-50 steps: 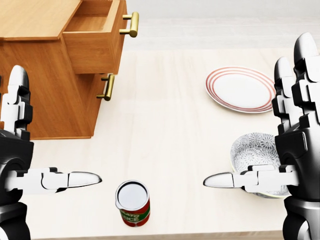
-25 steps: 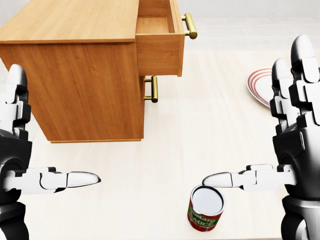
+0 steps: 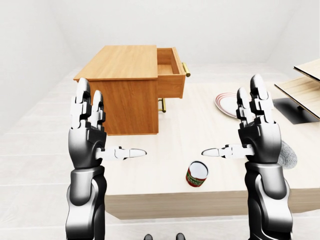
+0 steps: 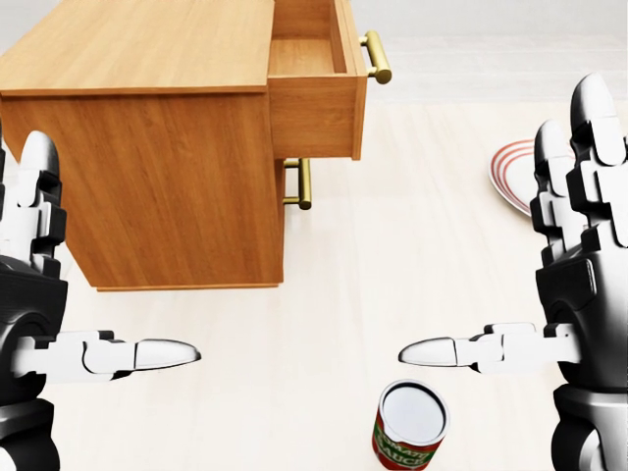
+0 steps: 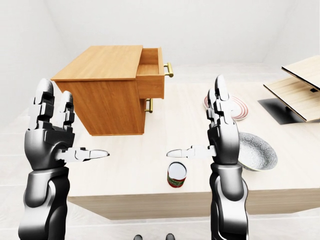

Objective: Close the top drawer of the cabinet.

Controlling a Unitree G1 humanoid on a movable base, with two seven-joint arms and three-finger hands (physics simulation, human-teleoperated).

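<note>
Cabinet (image 4: pixel 147 147) at 11 o'clock in my head view, top drawer (image 4: pixel 314 88) pulled out. Left hand (image 3: pixel 87 135), right hand (image 3: pixel 257 132): fingers spread, empty. Can (image 4: pixel 410 425) at 5 o'clock; label hard to read, possibly sauce.

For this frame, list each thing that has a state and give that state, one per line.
top drawer: pulled out, open, looks empty
lower drawer: shut
can: upright on the table, apart from both hands
plate: flat on the table, empty
bowl: upright, partly behind the right arm
left hand: open, holding nothing
right hand: open, holding nothing
</note>
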